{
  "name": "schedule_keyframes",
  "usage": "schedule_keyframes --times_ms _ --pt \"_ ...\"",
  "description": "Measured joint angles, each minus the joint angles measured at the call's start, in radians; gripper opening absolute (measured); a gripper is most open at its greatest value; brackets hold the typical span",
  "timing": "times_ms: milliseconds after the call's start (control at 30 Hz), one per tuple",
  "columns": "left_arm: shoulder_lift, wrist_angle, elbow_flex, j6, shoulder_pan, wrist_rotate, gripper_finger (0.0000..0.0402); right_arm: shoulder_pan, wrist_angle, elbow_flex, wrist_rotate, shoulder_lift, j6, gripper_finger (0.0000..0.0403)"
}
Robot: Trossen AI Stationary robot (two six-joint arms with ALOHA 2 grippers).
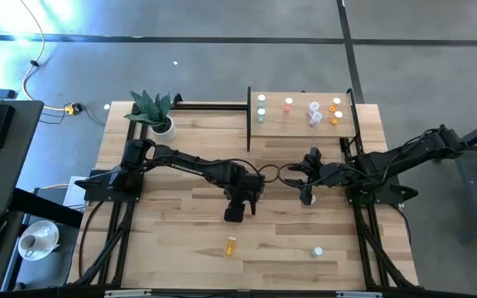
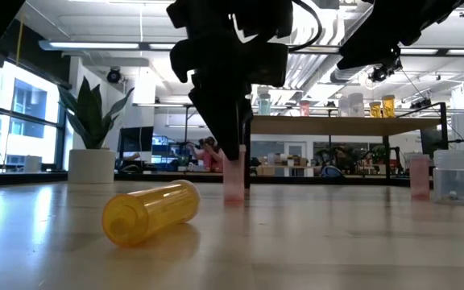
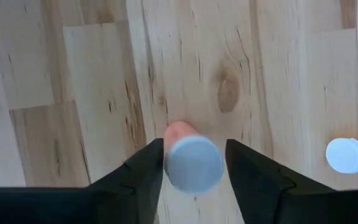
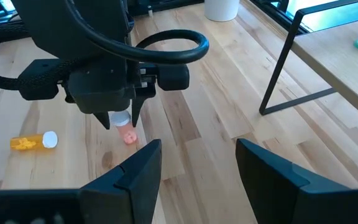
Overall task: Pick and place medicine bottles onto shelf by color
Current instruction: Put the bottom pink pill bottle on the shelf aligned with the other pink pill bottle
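A pink medicine bottle (image 3: 180,132) with a pale cap stands upright on the table; it also shows in the low view (image 2: 234,181). My left gripper (image 3: 194,171) is open and comes down over it, one finger on each side of the cap. My right gripper (image 4: 197,171) is open and empty above the table, to the right of the left one (image 1: 307,192). An orange bottle (image 2: 151,211) lies on its side near the front. The shelf (image 1: 301,124) at the far right holds several bottles. My left gripper has one finger (image 3: 148,171) against the side of the pink bottle's cap (image 3: 174,165). A narrow gap shows between the cap and the other finger (image 3: 244,171). The fingers point down from above. The bottle stands upright with its base on the table.
A clear bottle (image 2: 451,184) and a second pink bottle (image 2: 419,176) stand on the table toward the right. A white plant pot (image 1: 162,126) stands at the far left. The shelf's black posts (image 1: 248,124) rise just beyond both grippers.
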Motion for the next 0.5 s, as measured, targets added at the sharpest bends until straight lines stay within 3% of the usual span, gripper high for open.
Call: schedule_keyframes --times_ms 267,500 --pt "-0.007 -0.011 0.006 -0.032 0.000 0.030 0.0200 0.000 0.000 0.000 0.000 0.000 0.000 0.0197" --pt "-0.008 -0.193 0.126 -0.034 0.000 0.019 0.0199 0.000 0.000 0.000 0.000 0.000 0.000 0.0197"
